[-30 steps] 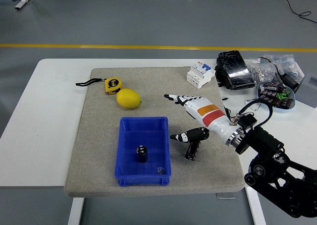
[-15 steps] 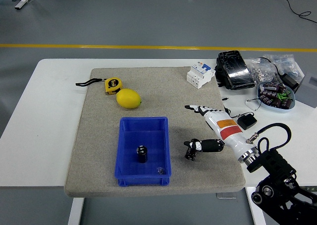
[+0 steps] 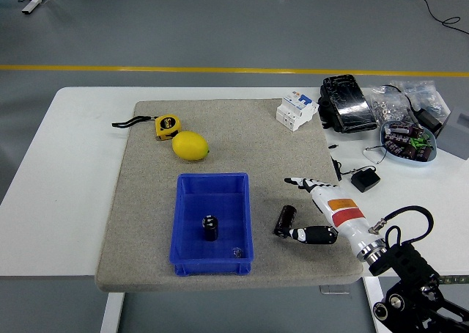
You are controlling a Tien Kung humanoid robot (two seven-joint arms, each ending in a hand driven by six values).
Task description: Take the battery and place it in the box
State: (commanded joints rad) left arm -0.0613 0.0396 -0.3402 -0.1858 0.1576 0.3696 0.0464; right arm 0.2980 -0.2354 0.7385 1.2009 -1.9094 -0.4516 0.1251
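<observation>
Right hand (image 3: 322,214), fingers spread and empty, sits just right of the battery (image 3: 285,220); a nudge could roll it toward the blue box (image 3: 179,219).

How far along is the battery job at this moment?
One battery already stands in the blue box. A second battery lies on the mat right of the box, ungrasped: the right hand is open beside it. Grasping it and moving it into the box are left.

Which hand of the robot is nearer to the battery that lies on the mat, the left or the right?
Right. The right hand is beside the battery, open, its thumb just under it. The left hand is not in view.
</observation>
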